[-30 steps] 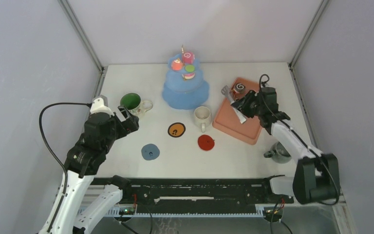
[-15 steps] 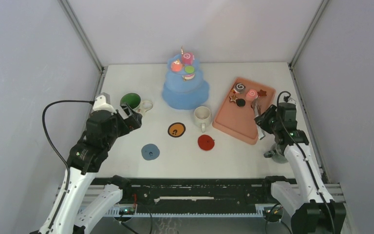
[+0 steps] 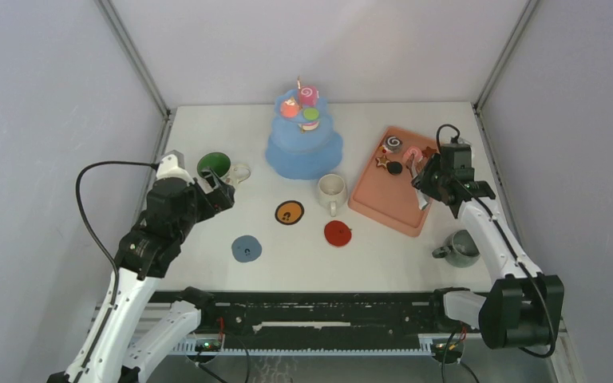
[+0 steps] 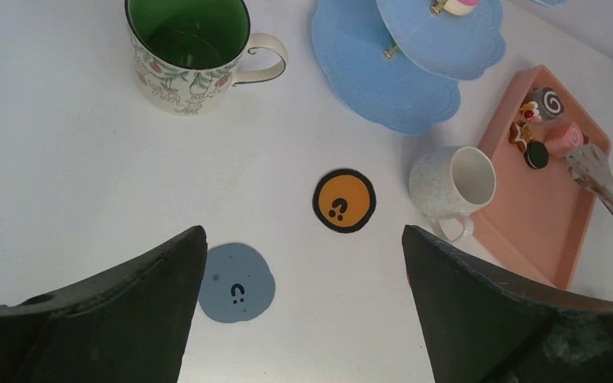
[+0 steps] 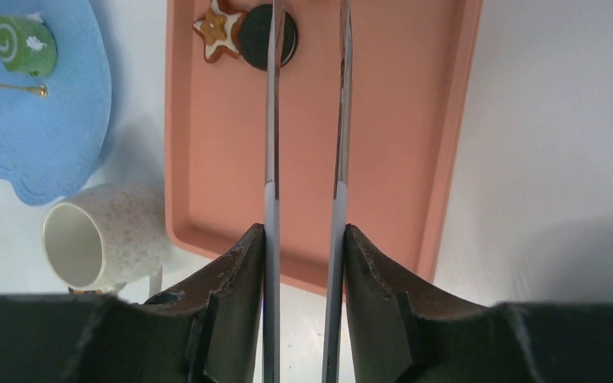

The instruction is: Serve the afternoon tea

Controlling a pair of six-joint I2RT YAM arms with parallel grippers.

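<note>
My right gripper (image 3: pixel 431 179) (image 5: pixel 304 235) is shut on metal tongs (image 5: pixel 272 120), whose two blades stand slightly apart. The blades reach over the salmon tray (image 3: pixel 389 195) (image 5: pixel 391 159) towards a black round (image 5: pixel 255 36) and a brown star (image 5: pixel 215 25). A swirl round (image 3: pixel 393 144) and a pink pastry (image 3: pixel 412 154) lie there too. More pastries sit on the blue tiered stand (image 3: pixel 304 140), among them a green roll (image 5: pixel 21 41). My left gripper (image 3: pixel 215 191) (image 4: pixel 303 233) is open and empty, near the green mug (image 3: pixel 214 166) (image 4: pixel 190 48). The cream mug (image 3: pixel 331 190) stands mid-table, the grey mug (image 3: pixel 461 247) at the near right.
Three flat coasters lie on the white table: orange (image 3: pixel 289 212), red (image 3: pixel 338 233) and blue-grey (image 3: pixel 247 248). The walls of the enclosure stand close on both sides and at the back.
My right arm drew back off the tray, then swung forward again to its far right by the pastries. The tongs' blades parted a little. My left gripper crept towards the green mug.
</note>
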